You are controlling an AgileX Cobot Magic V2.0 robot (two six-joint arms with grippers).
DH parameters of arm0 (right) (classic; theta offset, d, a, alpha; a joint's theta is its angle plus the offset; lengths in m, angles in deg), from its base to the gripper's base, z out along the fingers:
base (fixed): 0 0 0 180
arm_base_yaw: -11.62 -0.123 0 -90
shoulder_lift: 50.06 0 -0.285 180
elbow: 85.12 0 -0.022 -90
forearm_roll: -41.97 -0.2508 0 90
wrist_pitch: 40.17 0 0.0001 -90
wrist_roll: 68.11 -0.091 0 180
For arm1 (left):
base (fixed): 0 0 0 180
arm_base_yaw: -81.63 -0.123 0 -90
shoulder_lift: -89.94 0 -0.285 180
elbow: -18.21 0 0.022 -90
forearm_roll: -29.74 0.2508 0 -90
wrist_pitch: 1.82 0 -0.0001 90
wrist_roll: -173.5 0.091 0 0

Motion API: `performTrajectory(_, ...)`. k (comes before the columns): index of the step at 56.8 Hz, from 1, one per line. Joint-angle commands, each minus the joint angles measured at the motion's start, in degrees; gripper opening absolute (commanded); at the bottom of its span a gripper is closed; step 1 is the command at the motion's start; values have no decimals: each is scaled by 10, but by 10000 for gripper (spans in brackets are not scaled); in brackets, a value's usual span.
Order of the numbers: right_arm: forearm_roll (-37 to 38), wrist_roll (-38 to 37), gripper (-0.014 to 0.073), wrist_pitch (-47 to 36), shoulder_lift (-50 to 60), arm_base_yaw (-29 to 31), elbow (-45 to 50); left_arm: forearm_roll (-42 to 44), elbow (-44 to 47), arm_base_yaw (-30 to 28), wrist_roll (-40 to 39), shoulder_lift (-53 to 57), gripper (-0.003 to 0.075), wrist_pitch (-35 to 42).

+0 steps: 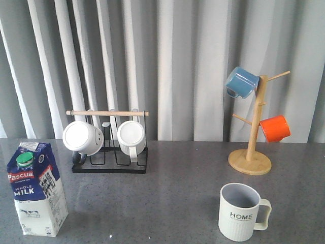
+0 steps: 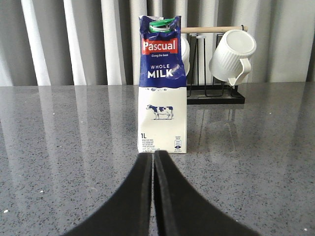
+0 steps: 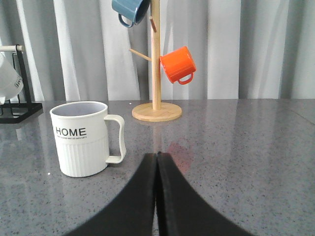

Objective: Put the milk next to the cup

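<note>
Milk carton point(image 1: 36, 189) stands upright at the near left of the grey table point(image 1: 167, 198), green cap at the top, red label and "WHOLE MILK" lettering facing roughly toward me. From the table's middle I put it at about 8 o'clock.

On my left wrist camera the carton point(image 2: 162, 83) sits dead ahead of the left gripper point(image 2: 153, 162), at its 12 o'clock, near the fingertips but apart from them. The two black fingers point(image 2: 140, 196) are pressed together with only a hairline seam between; nothing is held.

The cup point(image 1: 241, 211) with "HOME" on it stands upright at the near right, about 4 o'clock from the table's middle, handle pointing right. Carton and cup are well apart, with bare tabletop between.

Right wrist camera: the cup point(image 3: 86, 138) is at about 10 o'clock from the right gripper point(image 3: 157, 160), off to one side and clear of it. Those fingers point(image 3: 172, 201) are also closed against each other, empty.

Neither arm shows in the front camera.

Farther back: a black wire rack point(image 1: 109, 147) with a wooden top bar holds two white mugs point(image 1: 84, 138) on their sides, behind the carton at roughly 11 o'clock. A wooden mug tree point(image 1: 252, 132) at 2 o'clock carries a blue mug point(image 1: 242, 82) high and an orange mug point(image 1: 274, 128) lower. Grey-white curtains point(image 1: 188, 61) hang behind everything.
</note>
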Motion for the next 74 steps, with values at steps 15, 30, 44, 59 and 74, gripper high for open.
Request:
performTrajectory(15, 0, 0, -8, -355, -23, 4, -19, 5, -41, 1, -19, 4, -6, 273)
performTrajectory(30, 63, -30, -8, -205, -308, -18, -251, 5, -265, 1, 40, -211, -6, 171)
performTrajectory(44, 60, -60, -8, -190, -475, -48, -302, 5, -352, 1, -16, -449, -6, 216)
performTrajectory(59, 61, -48, 0, -174, -527, -48, -302, 5, -361, 3, -54, -558, -3, 241)
performTrajectory(74, 56, -14, 268, -162, -573, -48, -302, 7, -400, 3, -39, -594, 153, 176)
